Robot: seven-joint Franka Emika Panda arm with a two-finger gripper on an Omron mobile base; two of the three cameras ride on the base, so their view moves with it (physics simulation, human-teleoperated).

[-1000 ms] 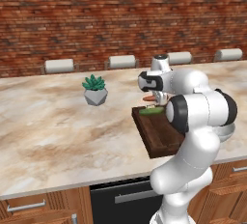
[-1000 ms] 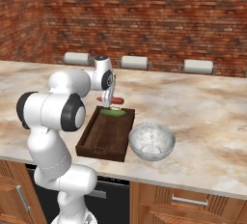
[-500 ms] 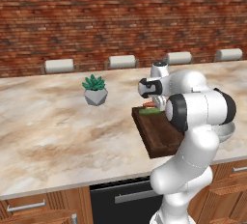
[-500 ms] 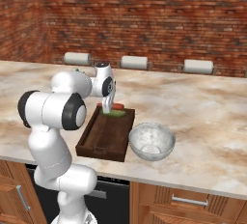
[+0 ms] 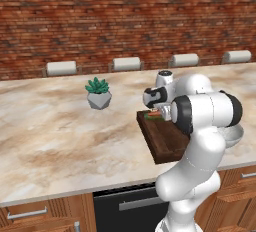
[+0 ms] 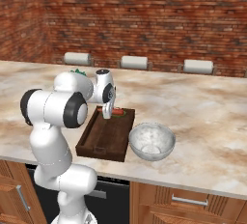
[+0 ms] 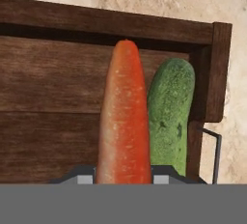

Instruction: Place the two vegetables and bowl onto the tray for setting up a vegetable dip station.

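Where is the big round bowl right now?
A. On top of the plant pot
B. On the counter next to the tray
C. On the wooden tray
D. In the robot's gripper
B: the bowl sits on the marble counter just beside the tray, not on it, while the tray's far end holds the cucumber and the carrot is in the gripper above it.

Rendered home kitchen, island counter against brick wall.

Long marble-look counter (image 5: pixel 60 131) with wood cabinets (image 6: pixel 183 201) and drawer pulls below, a dark built-in appliance front (image 5: pixel 125 203) with bar handle under the counter edge. Red brick wall (image 5: pixel 125 16) behind. Tops of pale stool backs (image 6: pixel 134 62) line the far side of the counter. Small potted succulent (image 5: pixel 98 92) sits on top. Wooden tray (image 6: pixel 107 136) with vegetables and a speckled bowl (image 6: pixel 151 142) beside it, food-prep stuff.
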